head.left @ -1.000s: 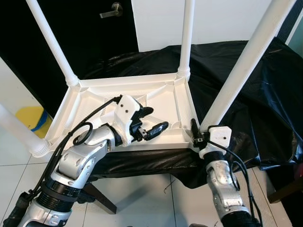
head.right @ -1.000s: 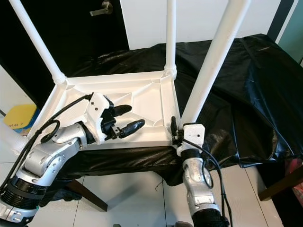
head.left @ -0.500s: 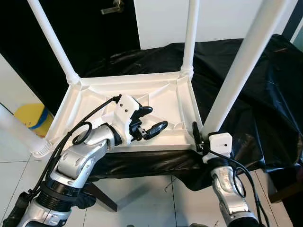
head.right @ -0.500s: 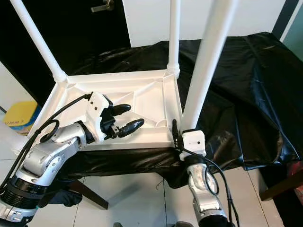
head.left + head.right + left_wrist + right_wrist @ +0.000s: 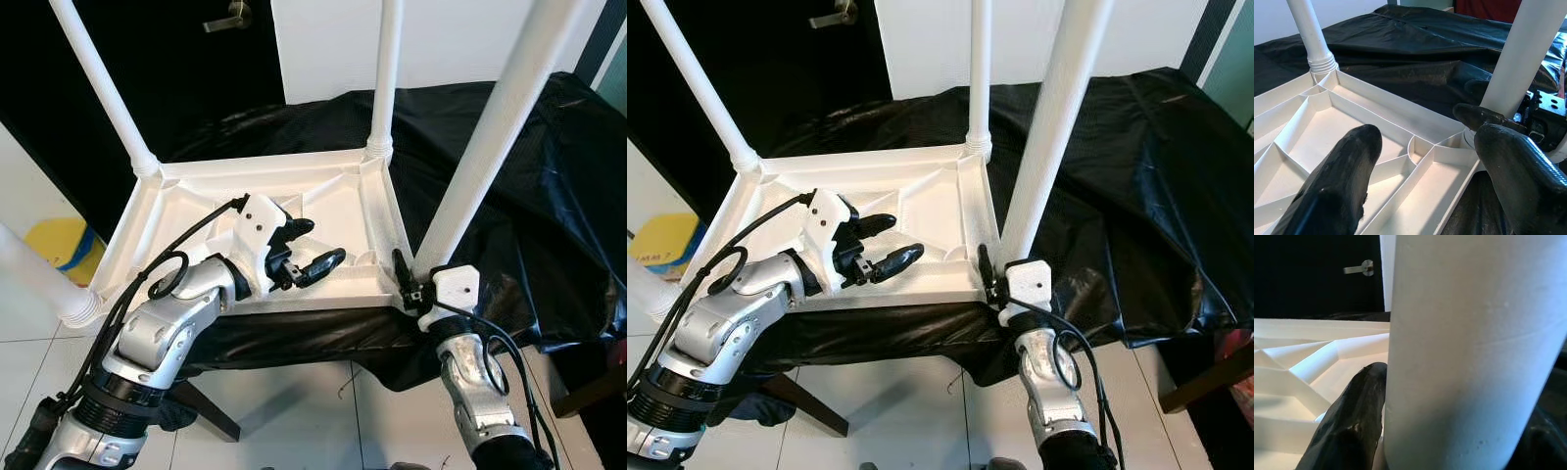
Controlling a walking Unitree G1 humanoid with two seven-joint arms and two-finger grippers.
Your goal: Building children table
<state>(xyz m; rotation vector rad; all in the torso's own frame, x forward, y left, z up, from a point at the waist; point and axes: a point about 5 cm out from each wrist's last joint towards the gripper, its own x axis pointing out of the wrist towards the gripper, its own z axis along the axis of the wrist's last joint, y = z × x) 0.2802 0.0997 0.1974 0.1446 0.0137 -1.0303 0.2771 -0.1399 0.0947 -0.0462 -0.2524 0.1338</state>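
A: Where is the table top [image 5: 265,191] placed?

B: It is laid upside down, ribbed underside up, on a surface draped with black sheeting [image 5: 509,196]; four white legs are seen at its corners. The far left leg [image 5: 103,88] and the far right leg [image 5: 384,78] are stood upright in their sockets; a near left leg [image 5: 39,284] is seen at the near left corner, slanted out toward the camera; the near right leg [image 5: 490,147] is set at the near right corner.

A: How is the right gripper [image 5: 416,284] positioned?

B: It is placed at the foot of the near right leg, just where the leg meets the corner socket; in the right wrist view the leg [image 5: 1469,352] is seen between the two black fingers [image 5: 1352,426], one pressed to each side, so the gripper is clamped around that leg.

A: And the left gripper [image 5: 306,250]?

B: It is held over the ribbed underside, toward the near edge and inward of the near right corner; its fingers [image 5: 1337,191] are spread apart, and nothing is held between them; they appear to be hung well above the ribs.

A: What else is shown?

B: A dark door with a lever handle [image 5: 227,18] is seen behind the table; a white wall panel [image 5: 323,44] is set beside it; a yellow and blue object [image 5: 61,243] is left on the tiled floor [image 5: 294,421] at the left; a dark wooden support leg [image 5: 211,411] is visible beneath the sheeting.
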